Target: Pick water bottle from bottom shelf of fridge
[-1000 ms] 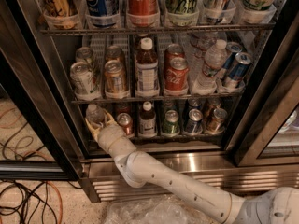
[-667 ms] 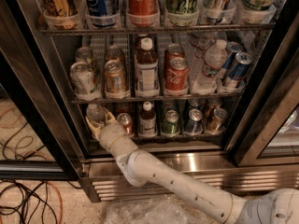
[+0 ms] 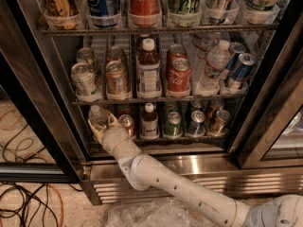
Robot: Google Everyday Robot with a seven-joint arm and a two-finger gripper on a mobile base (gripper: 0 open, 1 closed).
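The fridge [image 3: 208, 167] stands open before me. The small clear water bottle [image 3: 97, 114] with a white cap stands upright at the far left of the bottom shelf [image 3: 189, 137]. My gripper [image 3: 102, 121] has reached into that lane on the long white arm from the lower right. Its cream fingers [image 3: 113, 120] sit on either side of the bottle's lower body and close against it. The bottle's base is hidden behind the gripper.
A red can [image 3: 127, 123], a dark drink bottle [image 3: 149, 121] and several cans fill the bottom shelf to the right. A taller clear bottle [image 3: 213, 65] stands on the middle shelf. The dark door frame [image 3: 270, 117] is on the right. Cables [image 3: 28, 202] lie on the floor at left.
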